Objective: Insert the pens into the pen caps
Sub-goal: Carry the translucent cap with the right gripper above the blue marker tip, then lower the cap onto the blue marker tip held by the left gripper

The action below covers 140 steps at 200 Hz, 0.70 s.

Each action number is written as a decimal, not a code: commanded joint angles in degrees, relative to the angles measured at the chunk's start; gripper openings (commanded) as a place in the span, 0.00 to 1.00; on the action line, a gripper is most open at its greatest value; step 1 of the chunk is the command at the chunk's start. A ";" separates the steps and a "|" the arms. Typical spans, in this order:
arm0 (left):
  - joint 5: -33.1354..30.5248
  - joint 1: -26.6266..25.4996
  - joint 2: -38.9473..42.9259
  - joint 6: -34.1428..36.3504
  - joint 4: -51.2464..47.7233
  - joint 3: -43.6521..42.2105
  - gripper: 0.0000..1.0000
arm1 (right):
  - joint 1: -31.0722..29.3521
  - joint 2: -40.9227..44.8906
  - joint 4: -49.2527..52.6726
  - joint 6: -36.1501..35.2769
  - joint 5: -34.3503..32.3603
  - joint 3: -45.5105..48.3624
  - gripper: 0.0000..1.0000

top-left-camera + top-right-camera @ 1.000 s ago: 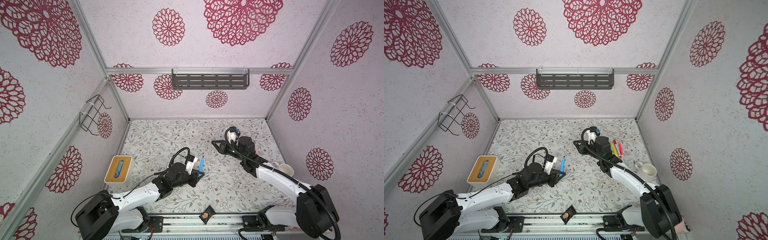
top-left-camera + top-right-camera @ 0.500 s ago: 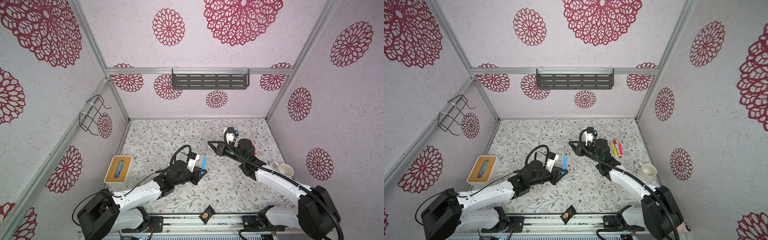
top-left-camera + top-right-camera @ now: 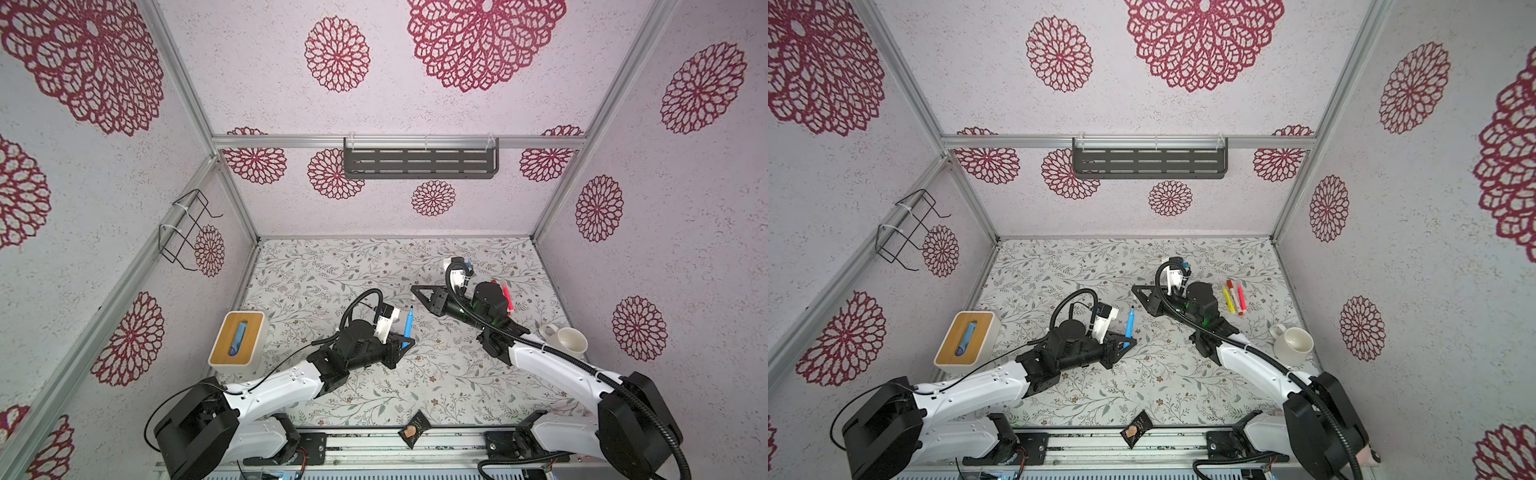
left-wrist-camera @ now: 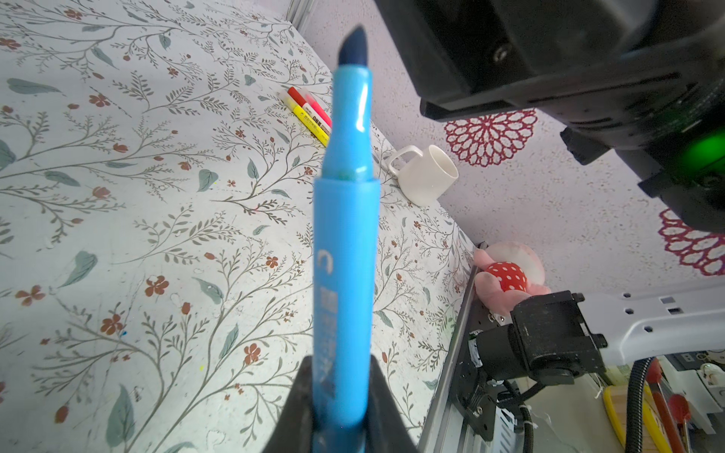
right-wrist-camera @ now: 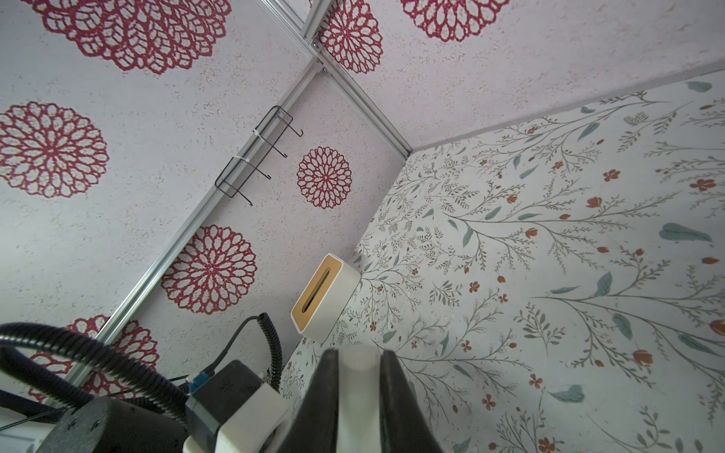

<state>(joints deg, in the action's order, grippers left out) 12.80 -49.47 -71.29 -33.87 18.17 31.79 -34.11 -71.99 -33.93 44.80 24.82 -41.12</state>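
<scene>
Nearer: left hand (image 3: 404, 344) clamps blue pen (image 3: 408, 323); right hand (image 5: 355, 355) clamps pale cap (image 5: 357, 378), wrist-view only.

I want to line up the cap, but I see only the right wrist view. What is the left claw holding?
Observer: The left claw is shut on a blue pen, and the pen's dark tip is bare.
Operator: Does that tip touch the pale cap in my right claw?
Observer: No. Both top views show a small gap between the tip and your claw.
Operator: Where are the other pens?
Observer: In a top view, three pens, yellow, red and pink, lie side by side just right of your wrist.
</scene>
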 commanded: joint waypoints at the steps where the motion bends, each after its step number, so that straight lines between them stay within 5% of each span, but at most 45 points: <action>1: -0.70 -0.53 0.17 1.24 1.08 1.43 0.00 | -0.52 1.90 -5.11 1.11 1.11 0.78 0.19; 140: -2.34 -0.45 2.95 2.55 -1.43 1.43 0.00 | -2.63 2.18 -5.47 1.00 -0.30 2.10 0.18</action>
<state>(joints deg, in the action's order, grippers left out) 11.11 -49.47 -69.87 -32.53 17.12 31.92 -36.23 -71.75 -36.47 45.36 25.10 -38.76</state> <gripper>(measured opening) 0.174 0.184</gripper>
